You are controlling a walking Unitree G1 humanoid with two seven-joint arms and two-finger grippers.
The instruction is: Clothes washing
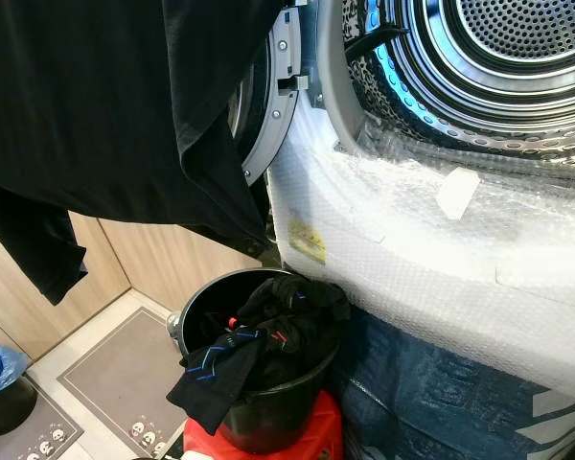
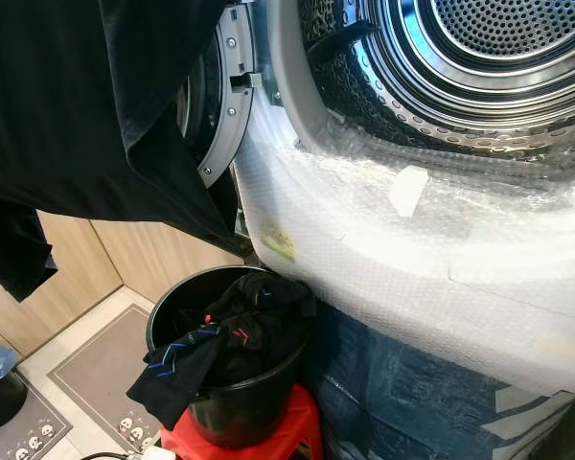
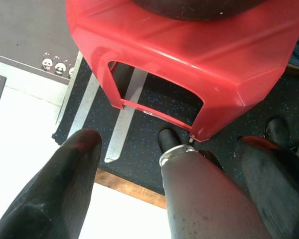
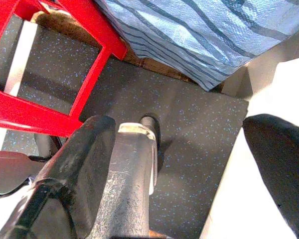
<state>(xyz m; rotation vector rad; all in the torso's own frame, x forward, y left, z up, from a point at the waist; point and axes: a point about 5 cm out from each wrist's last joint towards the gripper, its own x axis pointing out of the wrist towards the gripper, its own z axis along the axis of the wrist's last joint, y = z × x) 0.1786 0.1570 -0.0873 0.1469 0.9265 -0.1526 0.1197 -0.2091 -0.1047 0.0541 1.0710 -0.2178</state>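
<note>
The left gripper [image 3: 164,189] hangs low beside the red stool [image 3: 199,64], its fingers [image 3: 55,194] spread wide over the dark speckled mat [image 3: 149,149] with nothing between them. The right gripper [image 4: 189,174] likewise points at the floor near the stool's leg, jaws well apart and empty.

From the head views, a black garment [image 1: 105,105] hangs across the upper left, draped in front of the washer door [image 1: 268,105] — what holds it up cannot be told. The drum [image 1: 489,67] stands open above a front wrapped in bubble film [image 1: 431,249]. Below it, a black bucket [image 1: 268,422] sits on the stool, heaped with dark clothes [image 1: 259,340], one piece trailing over the rim.

The step in hand looks like loading the drum. To do it well, a gripper should rise to the bucket, close on a bunched fold rather than a loose edge, and lift high enough to clear the lip — then push the piece deep inside so nothing drags back out.
</note>
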